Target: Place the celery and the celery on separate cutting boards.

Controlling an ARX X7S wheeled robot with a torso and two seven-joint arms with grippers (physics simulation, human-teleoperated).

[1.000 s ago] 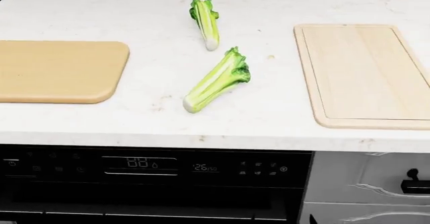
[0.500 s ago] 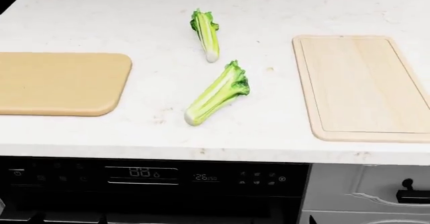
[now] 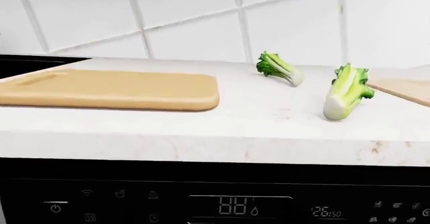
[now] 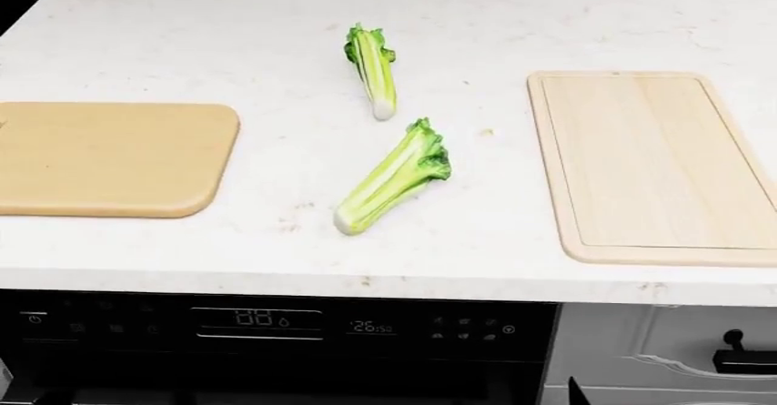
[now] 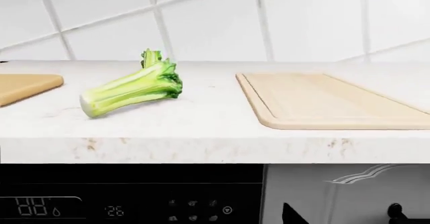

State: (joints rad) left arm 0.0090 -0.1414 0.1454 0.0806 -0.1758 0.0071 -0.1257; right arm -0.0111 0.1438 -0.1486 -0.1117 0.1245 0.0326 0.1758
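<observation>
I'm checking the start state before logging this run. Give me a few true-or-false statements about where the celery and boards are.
1. Both celery bunches lie on the countertop, between the boards. True.
2. The longer celery rests on the pale grooved board. False: it lies on bare counter, apart from that board.
3. The shorter celery lies farther from the robot than the longer one. True.
4. The two bunches touch. False: a gap of counter separates them.
5. A gripper is closed on a celery. False: no gripper is touching either bunch.
6. The tan board carries nothing. True.
</observation>
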